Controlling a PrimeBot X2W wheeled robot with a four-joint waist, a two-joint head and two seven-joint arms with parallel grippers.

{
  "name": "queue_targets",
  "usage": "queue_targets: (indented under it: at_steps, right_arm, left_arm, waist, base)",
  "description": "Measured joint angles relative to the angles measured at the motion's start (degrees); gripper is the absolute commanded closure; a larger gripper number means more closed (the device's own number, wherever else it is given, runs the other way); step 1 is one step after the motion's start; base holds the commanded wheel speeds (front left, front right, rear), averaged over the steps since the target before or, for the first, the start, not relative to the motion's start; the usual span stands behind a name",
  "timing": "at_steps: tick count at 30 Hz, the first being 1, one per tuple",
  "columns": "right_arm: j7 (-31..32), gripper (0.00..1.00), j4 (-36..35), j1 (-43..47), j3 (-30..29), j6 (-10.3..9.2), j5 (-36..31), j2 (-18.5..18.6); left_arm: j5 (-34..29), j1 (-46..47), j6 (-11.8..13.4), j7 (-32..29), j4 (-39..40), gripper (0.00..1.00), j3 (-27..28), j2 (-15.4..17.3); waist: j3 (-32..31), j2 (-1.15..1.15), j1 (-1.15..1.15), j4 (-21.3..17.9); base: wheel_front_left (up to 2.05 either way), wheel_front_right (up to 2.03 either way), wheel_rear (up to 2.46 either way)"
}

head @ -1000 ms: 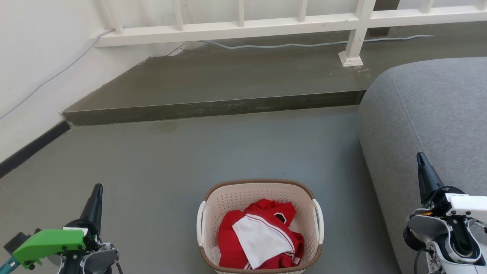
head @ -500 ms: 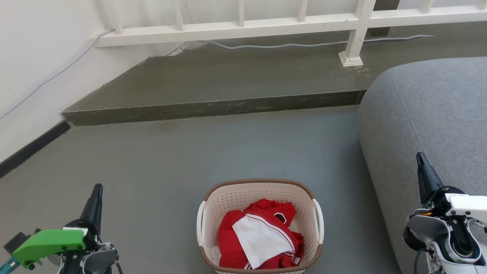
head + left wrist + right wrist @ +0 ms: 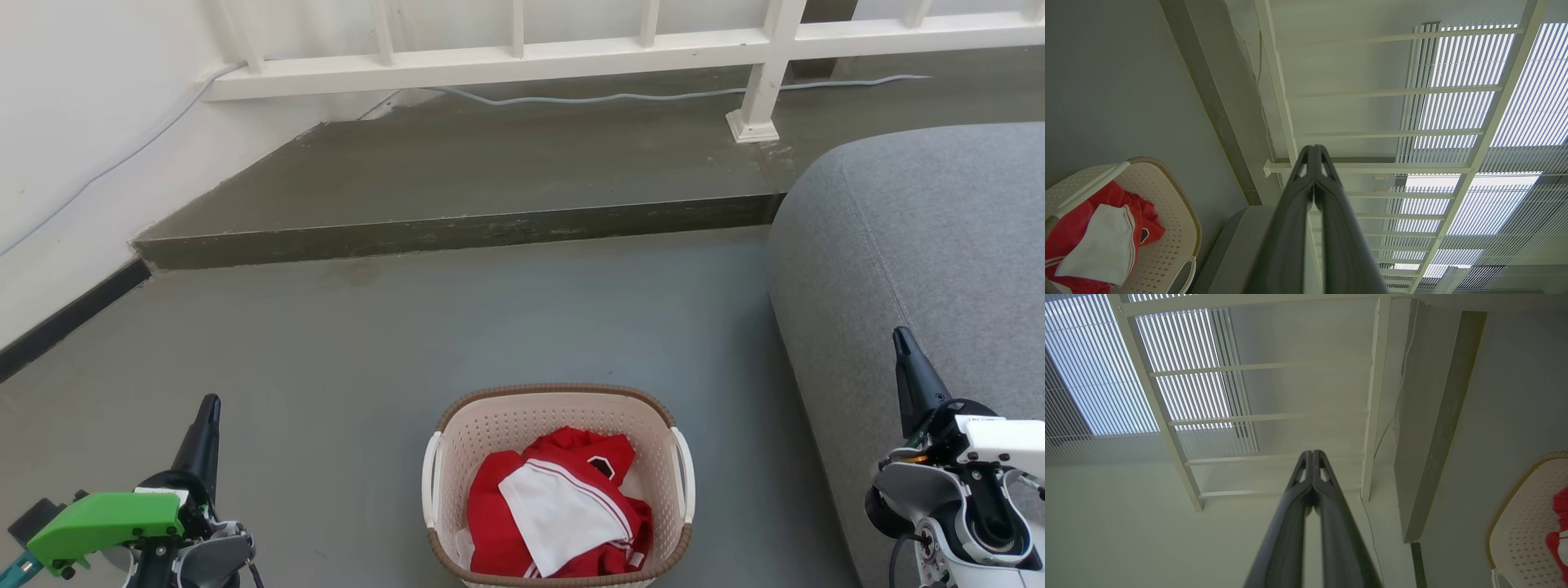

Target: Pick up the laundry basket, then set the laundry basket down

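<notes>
A grey sofa (image 3: 914,245) stands beside the laundry basket (image 3: 490,433), a step (image 3: 457,231) beyond.

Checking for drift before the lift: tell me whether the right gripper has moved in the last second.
No. The right gripper sits at the same spot against the grey fabric sofa.

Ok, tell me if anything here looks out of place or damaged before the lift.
Nothing stands out. The laundry basket sits upright on the floor, with the red and white garment inside it and nothing spilled. The left gripper and the right gripper are shut, one on either side of the basket and clear of it.
</notes>
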State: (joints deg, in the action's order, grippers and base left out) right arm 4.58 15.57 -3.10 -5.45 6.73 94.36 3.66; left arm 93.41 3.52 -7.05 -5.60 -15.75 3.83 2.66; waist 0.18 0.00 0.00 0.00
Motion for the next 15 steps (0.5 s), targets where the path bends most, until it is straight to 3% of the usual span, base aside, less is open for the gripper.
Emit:
queue_targets:
  at_steps: [15]
  right_arm:
    - [0.0, 1.0, 0.01, 0.0, -0.04, 0.0, -0.07, -0.03]
  left_arm:
    - [-0.01, 0.0, 0.0, -0.18, 0.0, 1.0, 0.02, -0.01]
  waist:
    - [0.0, 0.0, 0.0, 0.0]
  base:
    - [0.0, 0.0, 0.0]
